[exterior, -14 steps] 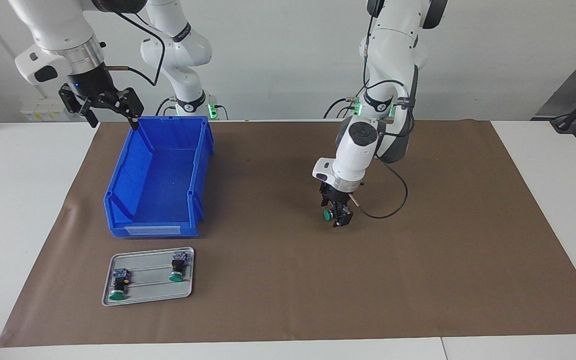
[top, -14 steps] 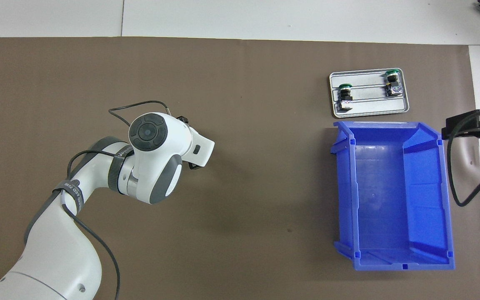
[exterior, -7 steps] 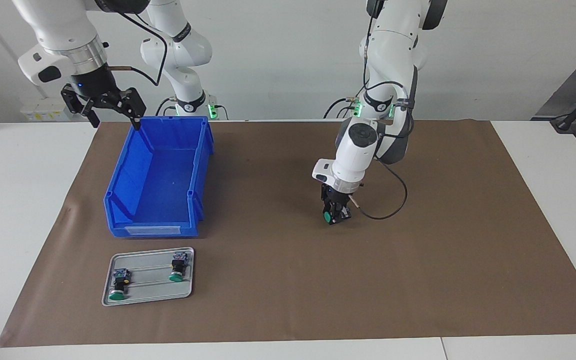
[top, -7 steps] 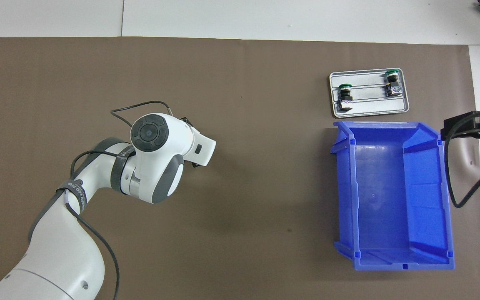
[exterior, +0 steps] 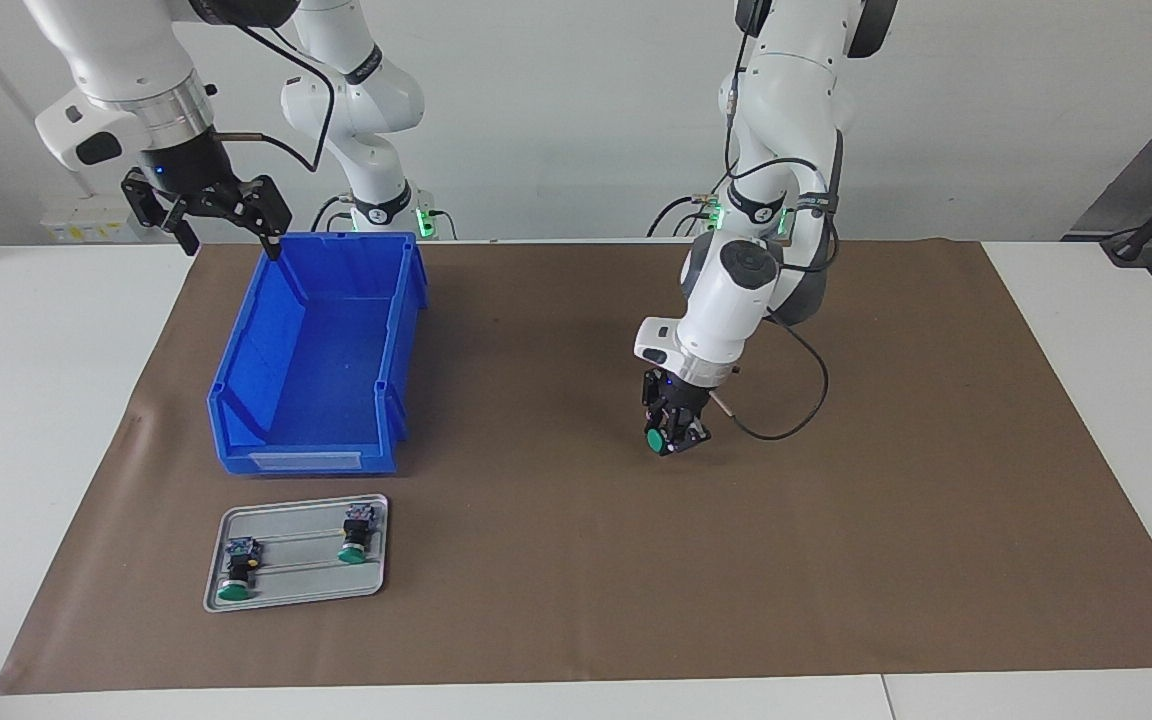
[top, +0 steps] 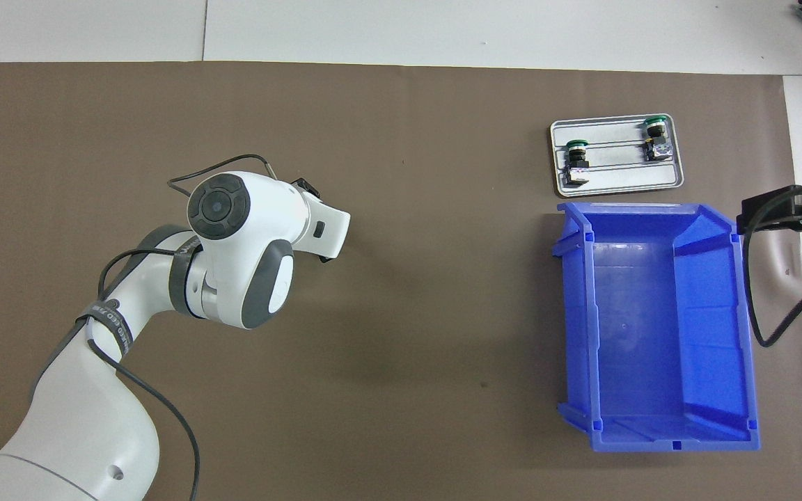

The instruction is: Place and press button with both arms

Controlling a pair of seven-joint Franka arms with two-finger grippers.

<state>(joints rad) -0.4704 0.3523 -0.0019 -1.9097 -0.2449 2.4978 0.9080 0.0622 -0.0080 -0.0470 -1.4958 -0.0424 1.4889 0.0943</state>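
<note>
While the button (exterior: 654, 440) is clamped by its black body in the left gripper (exterior: 673, 436) low over the mat (exterior: 836, 560), it is judged light, rigid and smooth-capped. The right gripper (exterior: 221, 215) is held spread and empty, waiting over the bin (exterior: 236, 400) corner.

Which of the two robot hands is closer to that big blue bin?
The right gripper is closer: it hangs open over the blue bin's corner nearest the robots. The left gripper holds a green button over the mat, well apart.

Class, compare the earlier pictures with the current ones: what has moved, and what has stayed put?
The left gripper, shut on the green-capped push button, has shifted slightly toward the left arm's end over the brown mat. The right gripper has stayed put over the blue plastic bin's corner. Bin, metal tray and its buttons are unmoved.
</note>
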